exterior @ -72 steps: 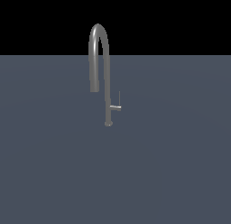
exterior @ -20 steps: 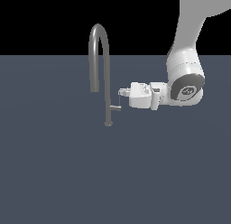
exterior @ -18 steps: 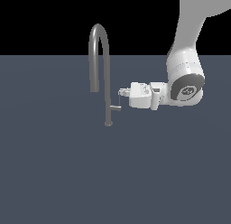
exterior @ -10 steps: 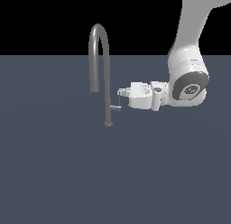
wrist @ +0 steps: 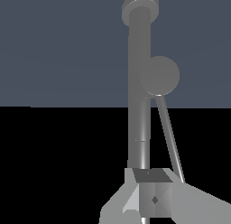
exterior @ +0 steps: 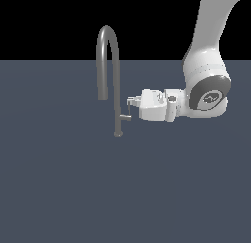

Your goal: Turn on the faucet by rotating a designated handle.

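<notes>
Since 3.6 s ago the arm has come in | exterior: faucet [exterior: 109, 65], smooth grey gooseneck, upright on dark worktop [exterior: 59, 188]; handle [exterior: 126, 116] stubs toward exterior view's right, thin rod rising into tool [exterior: 130, 102]; tool's spread: cannot tell | wrist: faucet [wrist: 139, 110] tube dead ahead, rod [wrist: 169, 133] slanting beside it.

Arm [exterior: 215, 21] cut off at exterior view's top edge, hand's [exterior: 131, 103] jaw gap too small to judge
</notes>
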Controlling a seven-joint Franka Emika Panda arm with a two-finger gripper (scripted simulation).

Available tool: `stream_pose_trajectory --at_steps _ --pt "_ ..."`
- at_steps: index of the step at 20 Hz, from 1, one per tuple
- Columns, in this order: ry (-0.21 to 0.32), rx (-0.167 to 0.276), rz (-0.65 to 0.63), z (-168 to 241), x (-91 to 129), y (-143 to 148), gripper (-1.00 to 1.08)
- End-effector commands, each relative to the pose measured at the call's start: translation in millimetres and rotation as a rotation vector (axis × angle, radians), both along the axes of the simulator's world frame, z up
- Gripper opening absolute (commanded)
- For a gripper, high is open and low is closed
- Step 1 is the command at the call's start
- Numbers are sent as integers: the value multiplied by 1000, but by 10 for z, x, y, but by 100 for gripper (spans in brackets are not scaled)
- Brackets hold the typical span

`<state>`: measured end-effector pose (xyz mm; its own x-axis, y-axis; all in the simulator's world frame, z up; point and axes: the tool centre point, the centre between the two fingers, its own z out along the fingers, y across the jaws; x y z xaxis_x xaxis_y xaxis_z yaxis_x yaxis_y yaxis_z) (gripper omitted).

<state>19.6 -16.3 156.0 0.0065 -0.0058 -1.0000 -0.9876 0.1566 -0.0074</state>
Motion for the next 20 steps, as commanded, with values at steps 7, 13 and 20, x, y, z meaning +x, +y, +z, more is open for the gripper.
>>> stream_pose_trajectory --at_steps 7,13,20 --pt "-6 1 2 20 -174 28 -100" --pt "2 4 5 -146 -431 67 -100" --pt "-9 2 4 -274 -517 80 -100"
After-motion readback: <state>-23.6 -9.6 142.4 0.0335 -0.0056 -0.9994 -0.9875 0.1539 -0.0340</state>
